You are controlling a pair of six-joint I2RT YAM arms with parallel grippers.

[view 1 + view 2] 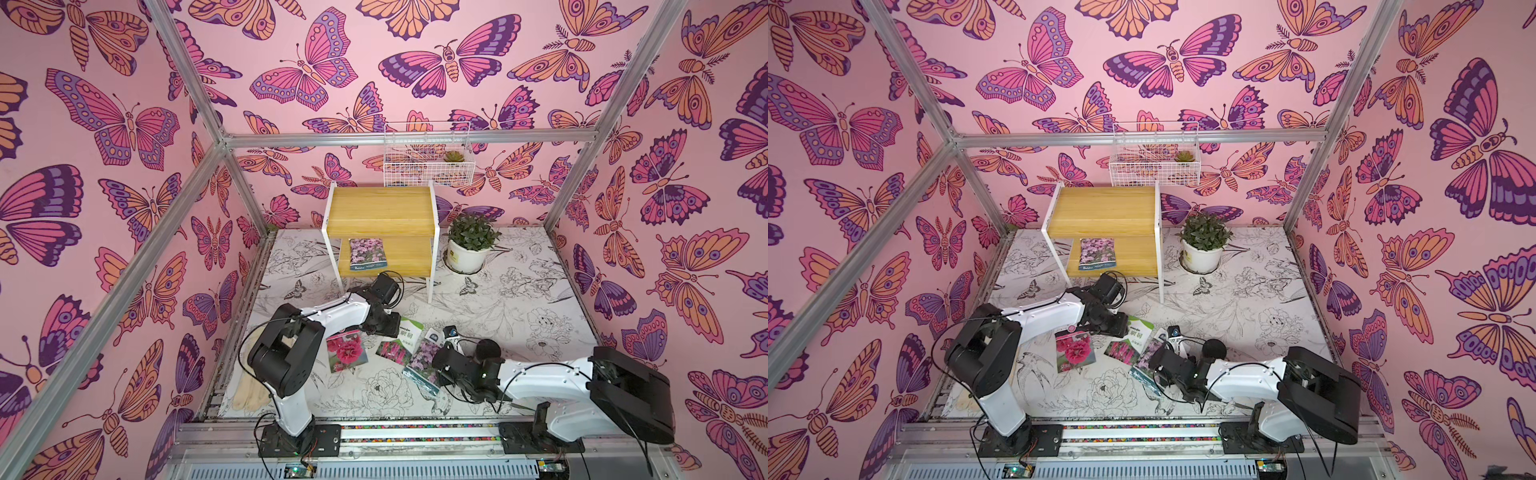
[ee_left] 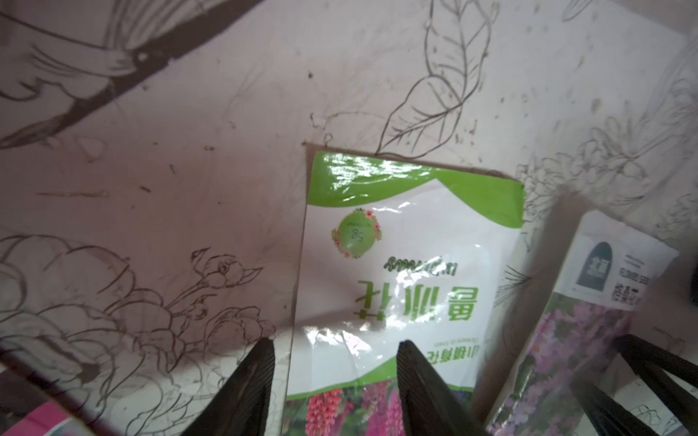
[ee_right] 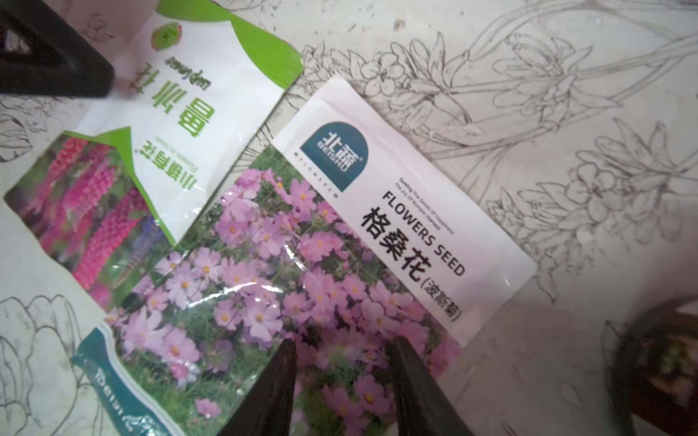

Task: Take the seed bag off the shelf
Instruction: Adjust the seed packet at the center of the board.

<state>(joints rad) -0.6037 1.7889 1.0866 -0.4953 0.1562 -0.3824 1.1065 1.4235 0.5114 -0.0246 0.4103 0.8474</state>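
Four seed bags are showing in both top views, and only one of them is lying on the shelf [image 1: 380, 203]. That seed bag [image 1: 368, 254], printed with small purple flowers, is resting flat on the lower yellow board, toward that board's left end, while the upper board is standing bare. The shelf itself is standing at the back edge of the surface [image 1: 519, 299], about midway along it.

The other three bags are lying on the surface in a loose row near the middle, closer to the front edge. A bag with red blooms [image 1: 347, 351] is sitting nearest the left edge. A green-and-white bag [image 2: 408, 264] is lying beside it, and a pink cosmos bag [image 3: 302, 264] is overlapping one corner of the green-and-white one.

The left claw [image 2: 336, 351] is hovering low over the green-and-white bag with its fingers a narrow way apart, straddling that bag's long edge and gripping nothing. The right claw [image 3: 342, 351] is hanging over the cosmos bag, its fingers likewise parted and holding nothing. Only the right claw is well apart from the shelf.

A potted plant [image 1: 471, 245] in a white pot is standing near the back edge, just beside the shelf on the side of the right edge. A white wire basket [image 1: 428, 162] is hanging on the wall above the shelf, with a small succulent [image 1: 454, 156] sitting inside.
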